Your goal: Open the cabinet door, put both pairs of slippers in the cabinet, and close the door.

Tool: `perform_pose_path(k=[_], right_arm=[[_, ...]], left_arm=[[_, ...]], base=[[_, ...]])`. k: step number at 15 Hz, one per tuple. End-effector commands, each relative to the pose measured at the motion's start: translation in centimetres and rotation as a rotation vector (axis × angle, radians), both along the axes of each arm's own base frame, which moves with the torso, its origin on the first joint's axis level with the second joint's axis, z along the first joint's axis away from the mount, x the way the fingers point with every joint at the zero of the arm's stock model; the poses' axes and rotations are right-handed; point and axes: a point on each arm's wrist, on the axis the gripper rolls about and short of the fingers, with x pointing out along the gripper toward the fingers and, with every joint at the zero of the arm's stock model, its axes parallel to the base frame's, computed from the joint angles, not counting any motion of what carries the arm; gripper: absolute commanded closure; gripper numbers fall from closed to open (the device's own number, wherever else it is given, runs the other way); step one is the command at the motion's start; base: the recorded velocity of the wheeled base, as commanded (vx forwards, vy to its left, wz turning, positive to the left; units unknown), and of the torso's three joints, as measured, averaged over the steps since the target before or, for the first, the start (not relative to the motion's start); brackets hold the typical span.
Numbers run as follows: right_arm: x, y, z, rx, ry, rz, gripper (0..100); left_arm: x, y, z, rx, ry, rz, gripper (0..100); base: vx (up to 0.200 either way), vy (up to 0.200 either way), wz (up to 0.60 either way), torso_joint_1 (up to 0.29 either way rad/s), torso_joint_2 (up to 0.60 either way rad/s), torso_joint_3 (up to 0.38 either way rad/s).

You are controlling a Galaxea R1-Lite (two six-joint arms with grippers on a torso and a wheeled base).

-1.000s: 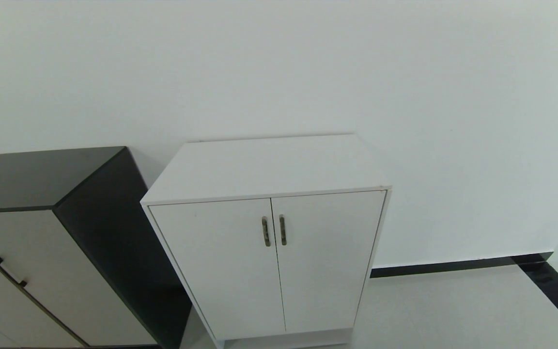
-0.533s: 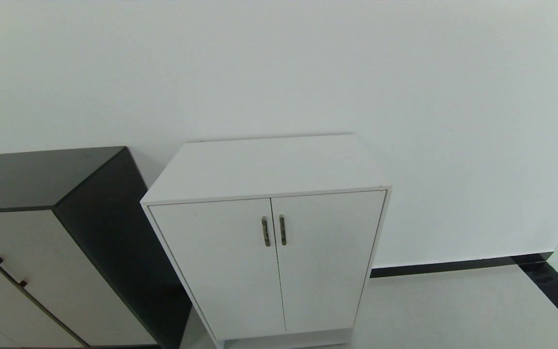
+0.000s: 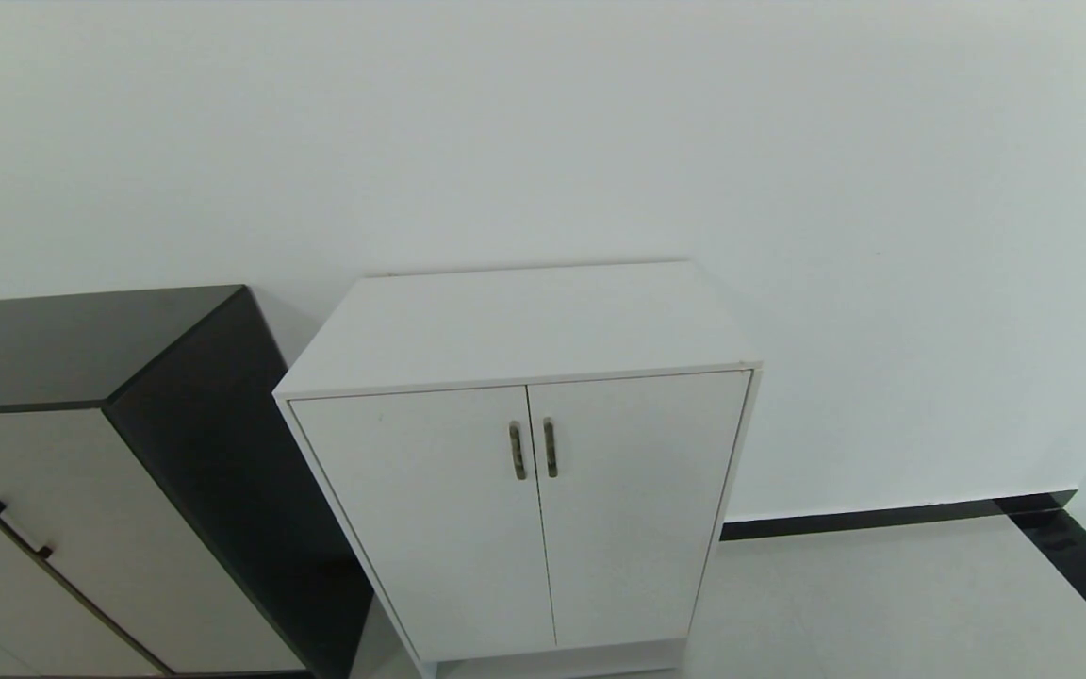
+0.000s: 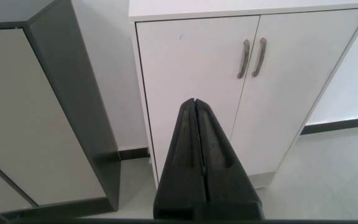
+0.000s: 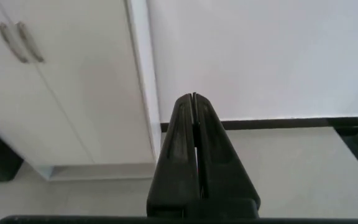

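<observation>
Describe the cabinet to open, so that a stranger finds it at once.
Two cabinets stand against the white wall. The right one is the white cabinet, with two upright handles close together at the middle; its neighbour has a black top.

1 white cabinet [image 3: 515,325] with 2 doors [image 3: 430,519] and 2 metal handles [image 3: 517,451] (set side by side where the doors meet). 1 black-sided cabinet [image 3: 194,443] with 1 dark handle [image 3: 20,530]. 2 grippers: 1 left gripper [image 4: 195,106], 1 right gripper [image 5: 193,101].

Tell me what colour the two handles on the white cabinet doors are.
The handles are a dull brownish grey; the head view shows them best.
</observation>
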Motion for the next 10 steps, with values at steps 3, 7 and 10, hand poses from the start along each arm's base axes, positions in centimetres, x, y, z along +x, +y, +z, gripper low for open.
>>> perform_pose_path(k=[3, 7, 10], right_arm=[[-0.59, 0.02, -0.15, 0.019, -0.078, -0.028, 100], [-0.59, 0.02, -0.15, 0.019, -0.078, -0.026, 100], [-0.59, 0.03, -0.14, 0.019, -0.079, -0.026, 100]], left_arm=[[0.01, 0.00, 0.00, 0.002, 0.001, 0.000, 100], [0.01, 0.00, 0.00, 0.002, 0.001, 0.000, 100], [0.01, 0.00, 0.00, 0.002, 0.001, 0.000, 100]], base=[[0.000, 0.000, 0.00, 0.000, 0.00, 0.000], [0.000, 0.000, 0.00, 0.000, 0.00, 0.000], [0.000, 0.000, 0.00, 0.000, 0.00, 0.000]])
